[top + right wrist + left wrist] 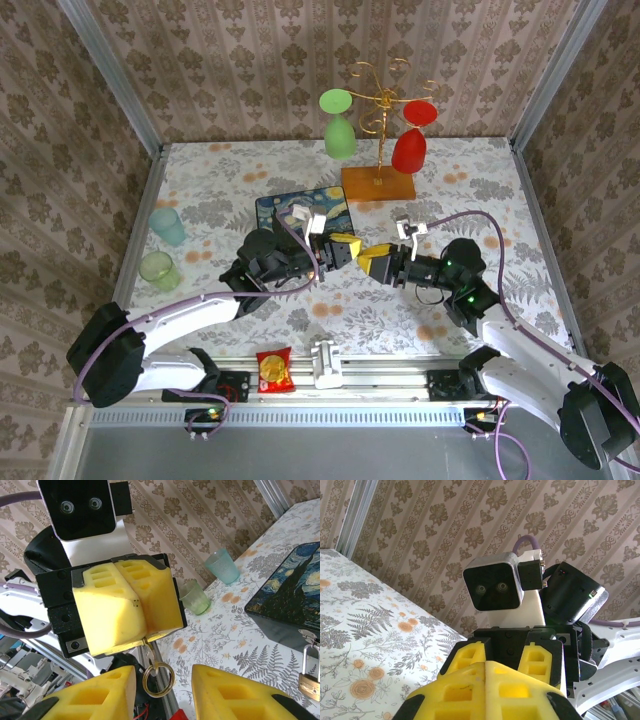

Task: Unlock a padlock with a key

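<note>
From the right wrist, the left gripper is met head-on, its yellow pads pressed flat together on the key. A short stub of the key and a brass ring are left hanging below the seam. The ring is lined up with the gap of the right gripper, whose own fingers are partly open and hold nothing. The padlock is seen to the right of those fingers, hung by its shackle at the front of a painted box. The left wrist view supplies the opposite face: the left gripper closed at the bottom, the right gripper parted just beyond it. From above, the left gripper and right gripper are placed tip to tip, just in front of the box. Bare table is left open outside the right fingers. A blue cup and a green cup are set well outside the left fingers, by the table's edge.
</note>
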Controlling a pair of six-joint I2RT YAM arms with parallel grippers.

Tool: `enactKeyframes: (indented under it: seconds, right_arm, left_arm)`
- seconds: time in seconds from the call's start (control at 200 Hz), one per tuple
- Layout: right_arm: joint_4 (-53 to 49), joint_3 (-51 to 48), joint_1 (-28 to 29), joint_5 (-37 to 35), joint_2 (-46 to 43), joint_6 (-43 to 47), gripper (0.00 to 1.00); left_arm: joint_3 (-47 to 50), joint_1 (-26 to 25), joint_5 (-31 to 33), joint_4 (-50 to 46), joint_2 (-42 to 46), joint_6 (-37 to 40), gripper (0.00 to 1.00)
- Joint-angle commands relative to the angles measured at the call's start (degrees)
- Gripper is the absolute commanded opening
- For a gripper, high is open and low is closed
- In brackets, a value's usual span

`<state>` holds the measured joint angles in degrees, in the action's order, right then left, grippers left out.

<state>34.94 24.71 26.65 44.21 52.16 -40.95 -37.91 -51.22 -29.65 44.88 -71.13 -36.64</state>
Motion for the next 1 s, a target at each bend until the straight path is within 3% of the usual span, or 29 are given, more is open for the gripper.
enactKeyframes:
  seconds: [0.0,0.36,0.48,0.8,0.995]
  right_arm:
    - [3.6,1.1,0.4,0.1,-0.9,-0.3,0.32]
    - [5.2,1.6,1.3,-0.1,-0.3,-0.7,0.24]
    - [7.0,1.2,1.3,-0.6,-0.1,-1.6,0.17]
    - [7.3,0.8,1.3,-2.2,-1.0,-1.5,0.18]
    - [7.4,1.2,1.4,-2.1,-0.1,-1.3,0.06]
  left_arm:
    - [0.6,0.3,-0.5,2.1,0.4,-0.7,0.0]
    - [0.5,0.3,-0.3,2.9,-0.7,-0.4,0.0]
    - [1.2,0.4,-0.4,4.7,-1.3,-0.8,0.0]
    - [1.6,0.5,-0.8,5.6,-2.3,-1.6,0.0]
    - [2.1,0.4,-0.6,6.1,-2.2,-1.7,0.0]
